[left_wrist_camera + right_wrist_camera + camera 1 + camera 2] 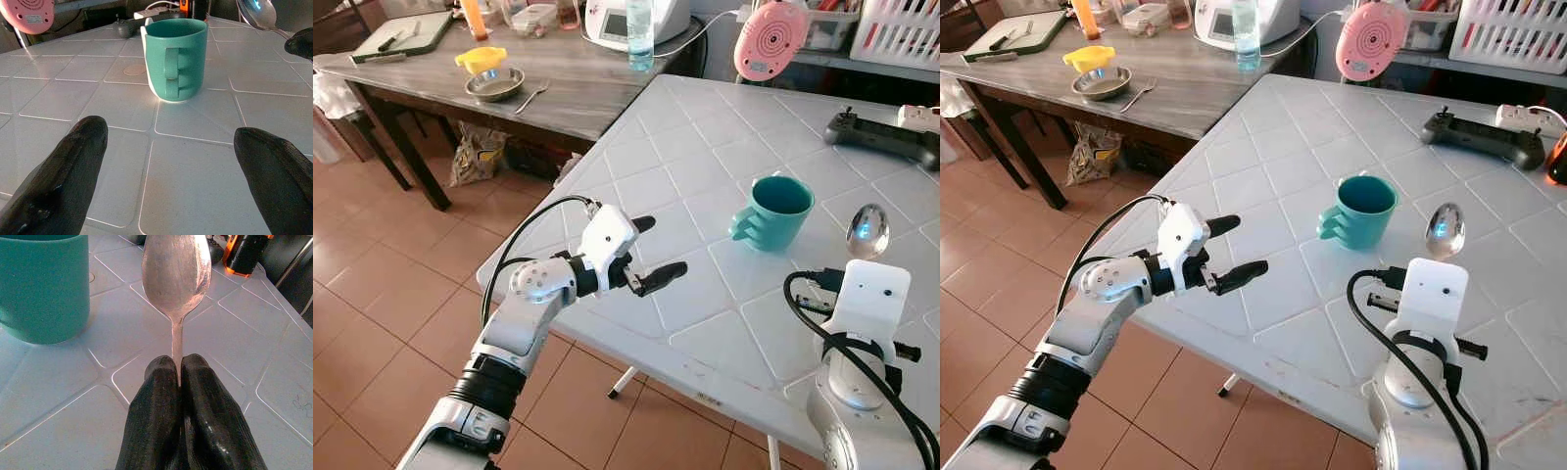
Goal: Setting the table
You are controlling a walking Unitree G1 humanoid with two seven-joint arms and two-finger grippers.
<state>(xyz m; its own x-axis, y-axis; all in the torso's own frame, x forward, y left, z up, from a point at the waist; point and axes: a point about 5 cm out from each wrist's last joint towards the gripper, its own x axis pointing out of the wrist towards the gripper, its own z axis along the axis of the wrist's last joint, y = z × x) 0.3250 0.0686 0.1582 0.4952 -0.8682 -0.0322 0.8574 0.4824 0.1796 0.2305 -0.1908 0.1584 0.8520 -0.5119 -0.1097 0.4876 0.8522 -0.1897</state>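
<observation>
- The right gripper (178,377) is clamped tight on the spoon (177,279) handle, bowl pointing up and out, held above the white worktop (705,294) just beside the teal mug (773,211).
- The left gripper (651,253) hangs spread wide with nothing in it, over the worktop's near edge, aimed at the mug.
- So far the mug's standing upright on the worktop; the spoon isn't laid down yet, and that looks like the bit left to do.
</observation>
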